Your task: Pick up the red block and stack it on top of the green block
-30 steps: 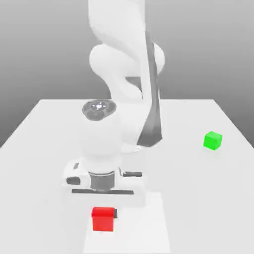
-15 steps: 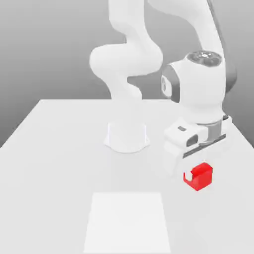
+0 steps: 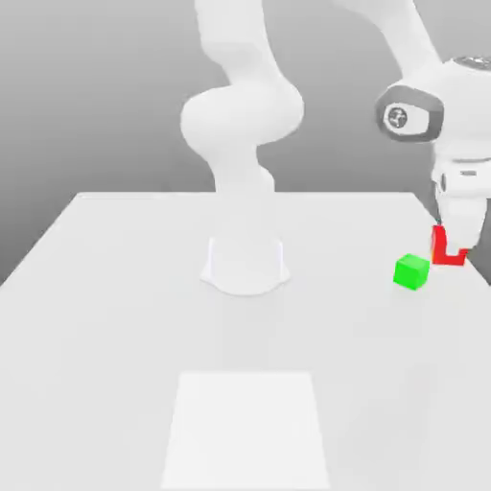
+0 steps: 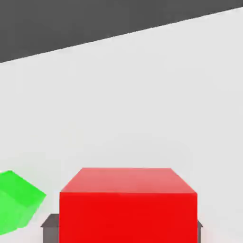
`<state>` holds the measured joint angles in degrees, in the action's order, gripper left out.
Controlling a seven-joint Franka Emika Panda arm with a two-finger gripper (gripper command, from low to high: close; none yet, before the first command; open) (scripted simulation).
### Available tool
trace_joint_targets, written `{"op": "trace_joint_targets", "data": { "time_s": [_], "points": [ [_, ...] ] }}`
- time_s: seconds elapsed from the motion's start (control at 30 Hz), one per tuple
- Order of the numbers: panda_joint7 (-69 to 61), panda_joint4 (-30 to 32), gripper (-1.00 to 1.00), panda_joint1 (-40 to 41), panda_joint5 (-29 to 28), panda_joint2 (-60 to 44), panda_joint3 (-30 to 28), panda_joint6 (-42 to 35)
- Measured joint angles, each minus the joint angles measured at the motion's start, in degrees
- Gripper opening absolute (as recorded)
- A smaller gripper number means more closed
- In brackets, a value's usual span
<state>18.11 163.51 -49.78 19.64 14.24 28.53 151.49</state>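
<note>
The red block (image 4: 128, 216) is being gripped by the end effector (image 3: 463, 245), closed on its sides, and is being held near the green block (image 3: 411, 272).

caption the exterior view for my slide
Robot hand gripping the red block, near the green block.

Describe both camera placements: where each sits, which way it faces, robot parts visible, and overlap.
Exterior view: off the arm, facing the robot's base across the table, looking down at an angle; arm and hand show.
Hand view: on the hand, looking out past the jaws at the tabletop and its edge; dark jaw parts flank the red block.
Shared: red block, green block, table.
</note>
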Motion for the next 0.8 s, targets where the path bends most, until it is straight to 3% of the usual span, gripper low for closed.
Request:
{"op": "trace_joint_targets", "data": {
  "time_s": [0.17, 0.43, 0.6, 0.73, 0.77, 0.8],
  "points": [
    [-0.9, 2.2, -1.0, -6.9, -0.7, 1.1, 6.0, 0.4],
    [4.0, 1.9, -1.0, -2.8, -7.9, -4.3, 9.5, 5.4],
    [9.3, 1.9, -1.0, 0.2, -15.5, -10.0, 10.7, 10.6],
    [16.1, 2.2, -1.0, 1.2, -25.3, -15.4, 8.9, 15.1],
    [17.8, 2.2, 1.0, 0.8, -27.8, -16.6, 7.9, 16.0],
    [17.8, 2.2, 1.0, 0.8, -27.8, -16.6, 7.9, 16.0]
  ]
}}
